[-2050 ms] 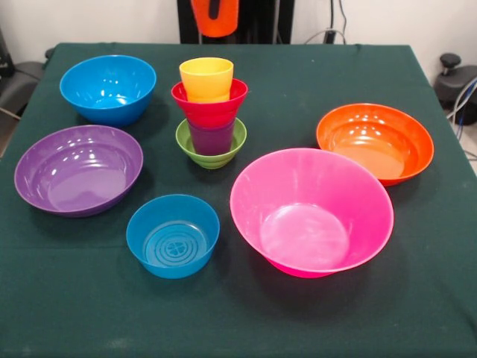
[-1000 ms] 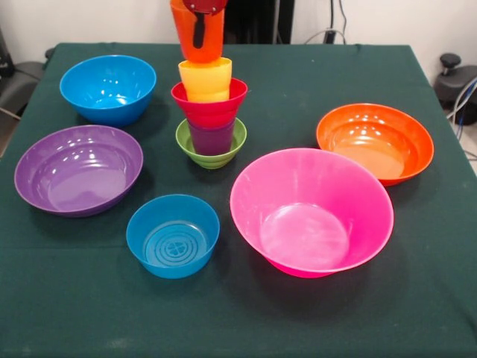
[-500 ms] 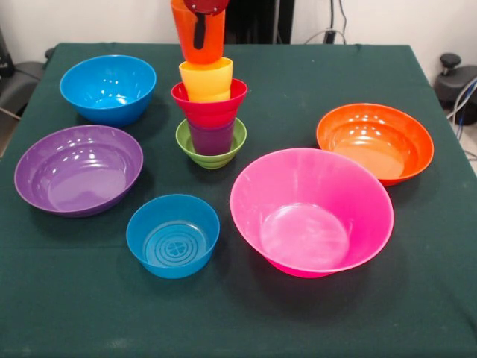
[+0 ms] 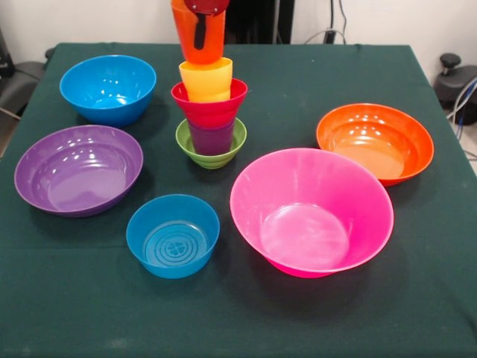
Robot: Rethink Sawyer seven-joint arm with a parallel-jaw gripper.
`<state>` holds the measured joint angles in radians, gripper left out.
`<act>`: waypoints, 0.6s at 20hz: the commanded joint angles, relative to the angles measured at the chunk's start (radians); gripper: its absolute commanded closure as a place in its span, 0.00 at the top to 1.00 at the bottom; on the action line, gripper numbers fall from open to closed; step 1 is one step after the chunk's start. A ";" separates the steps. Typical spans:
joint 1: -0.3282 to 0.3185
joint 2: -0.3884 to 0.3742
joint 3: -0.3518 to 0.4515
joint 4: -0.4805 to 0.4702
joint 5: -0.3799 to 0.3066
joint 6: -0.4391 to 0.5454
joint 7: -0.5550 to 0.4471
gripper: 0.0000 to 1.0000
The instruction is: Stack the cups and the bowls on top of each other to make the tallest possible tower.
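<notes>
The tower stands at the table's far middle. From the bottom it is a green bowl (image 4: pixel 212 156), a purple cup (image 4: pixel 211 138), a red bowl (image 4: pixel 209 108) and a yellow cup (image 4: pixel 206 80). An orange cup (image 4: pixel 212 46) sits upright with its base in the yellow cup's mouth. My gripper (image 4: pixel 200 30) comes down from the top edge and is shut on the orange cup's rim. One dark finger (image 4: pixel 199 33) shows against the cup's wall. The rest of the gripper is cut off by the top edge.
Loose bowls ring the tower: a mid-sized blue bowl (image 4: pixel 109 88) at far left, a purple bowl (image 4: pixel 78 169) at left, a small blue bowl (image 4: pixel 173 236) in front, a large pink bowl (image 4: pixel 311 211) at front right, an orange bowl (image 4: pixel 375 142) at right.
The gripper came down with the orange cup from above the tower and set its base into the yellow cup. Over the last second nothing has moved.
</notes>
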<state>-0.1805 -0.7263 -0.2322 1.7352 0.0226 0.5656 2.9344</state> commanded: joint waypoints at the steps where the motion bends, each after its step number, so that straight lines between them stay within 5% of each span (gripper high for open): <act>1: 0.028 0.095 0.065 -0.050 -0.046 -0.041 -0.004 0.00; 12: 0.040 0.161 0.055 -0.145 -0.021 -0.010 0.000 0.00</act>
<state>-0.1525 -0.6574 -0.2674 1.6584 0.0224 0.5664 2.9344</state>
